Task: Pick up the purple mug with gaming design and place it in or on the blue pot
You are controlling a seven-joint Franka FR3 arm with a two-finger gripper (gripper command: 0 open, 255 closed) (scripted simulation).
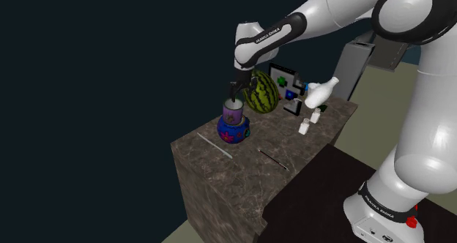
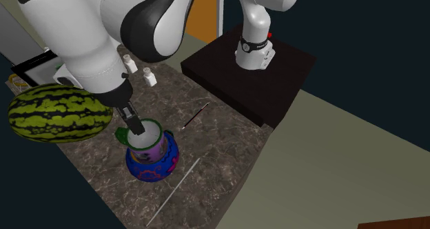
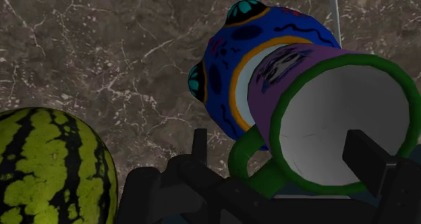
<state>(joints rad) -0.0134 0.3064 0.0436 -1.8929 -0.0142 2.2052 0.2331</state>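
Now | purple mug (image 2: 153,146) sits in blue pot (image 2: 153,168); gripper (image 2: 135,126) spread wide astride rim

Mug (image 3: 330,115) base: hidden inside pot (image 3: 222,74).
Watermelon (image 3: 47,169): cropped by picture edge.
White items (image 1: 303,128), desk (image 1: 249,168) far corner: too small to identify.

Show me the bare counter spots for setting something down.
Free: the counter strip between the grey rod and the dark rod, nearer the shoulder camera than the blue pot. Crowded: the far end, with watermelon, box, bottle and shakers.
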